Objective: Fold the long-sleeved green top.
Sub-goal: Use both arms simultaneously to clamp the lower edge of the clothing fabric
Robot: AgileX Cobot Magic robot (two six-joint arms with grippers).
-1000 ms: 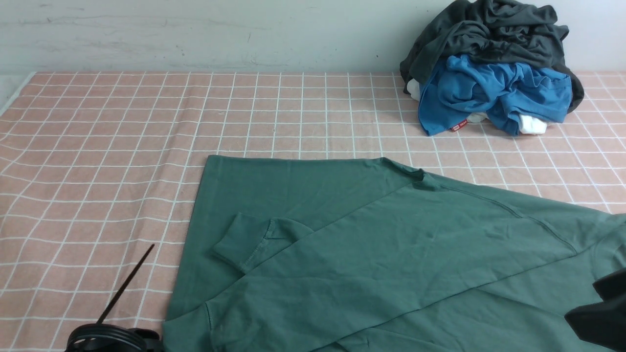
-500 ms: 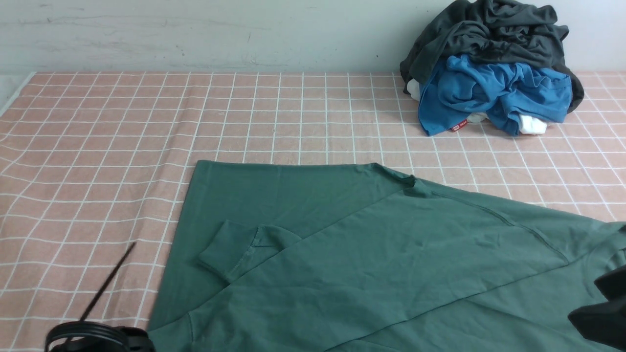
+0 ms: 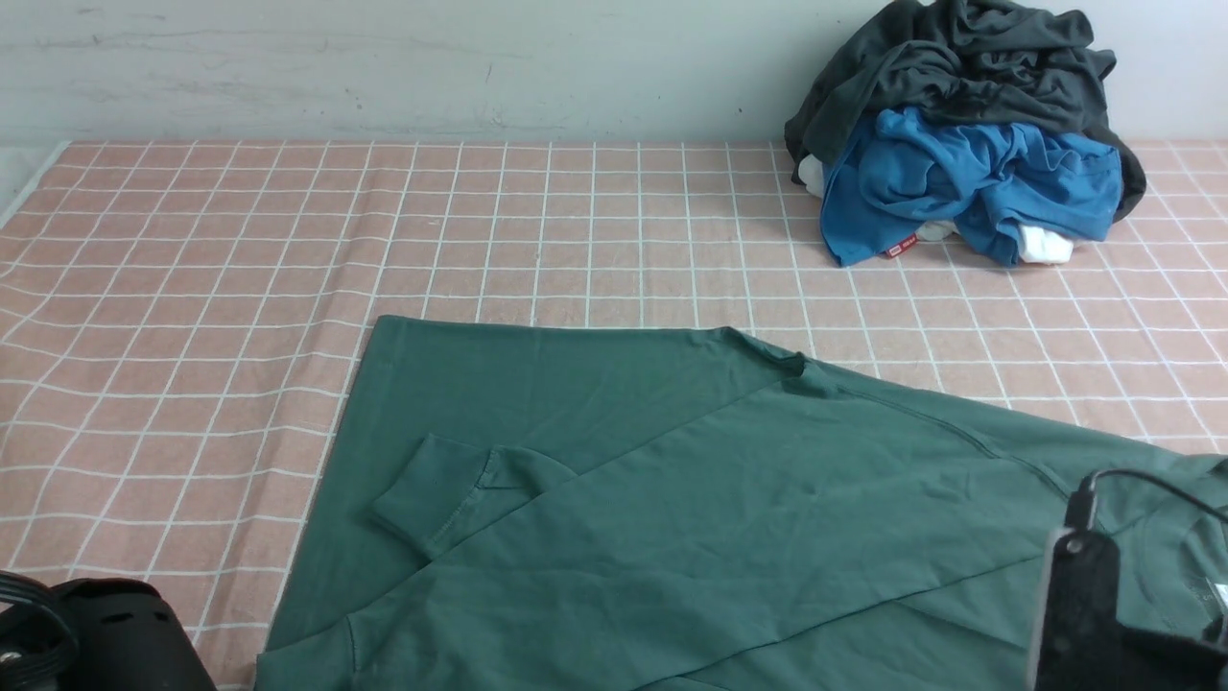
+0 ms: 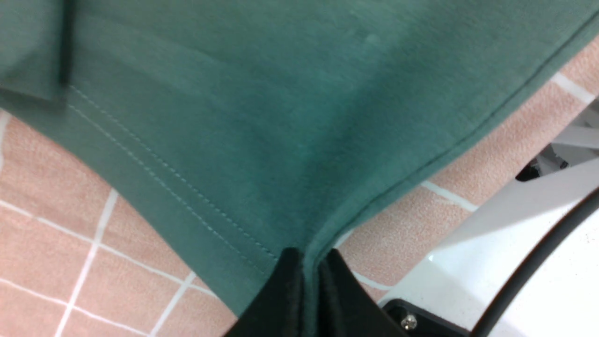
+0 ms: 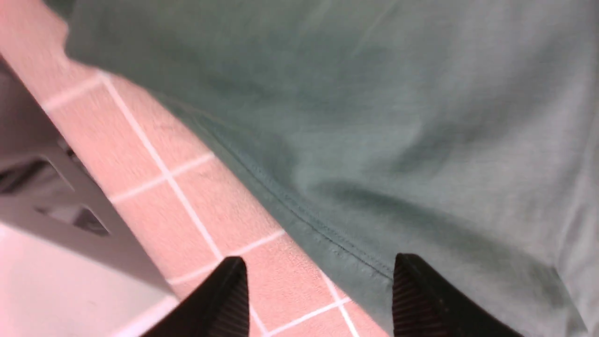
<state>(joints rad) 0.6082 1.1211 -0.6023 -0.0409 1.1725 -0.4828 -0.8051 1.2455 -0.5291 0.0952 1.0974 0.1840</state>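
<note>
1. The green long-sleeved top (image 3: 672,499) lies spread flat on the near part of the pink-checked tabletop (image 3: 192,288). It runs out of the front view at the near and right sides. It is well apart from the heap at the far right, a dark grey garment (image 3: 959,58) over a blue garment (image 3: 959,173).
2. Done, as far as you can see: one sleeve is laid slantwise across the body, and its ribbed cuff (image 3: 427,513) rests on the green cloth toward the robot's left.
3. The left gripper (image 4: 310,264) has its fingers (image 4: 281,299) clenched on a corner of the top's stitched hem, close to the tabletop's near edge.
4. The right gripper (image 5: 320,269) is released. Its fingers stand wide apart over a stitched edge of the top, one above the pink check and one above the green cloth, and they grasp nothing.
5. Judged from this, you are early in the fold, since the body shows no crosswise fold yet.
6. Left to do: get the right fingers pinched on their edge, then lift both held points together and lay the cloth over itself.
7. You cannot tell whether the second sleeve is tucked in, because the right arm (image 3: 1084,614) hides that side.
</note>
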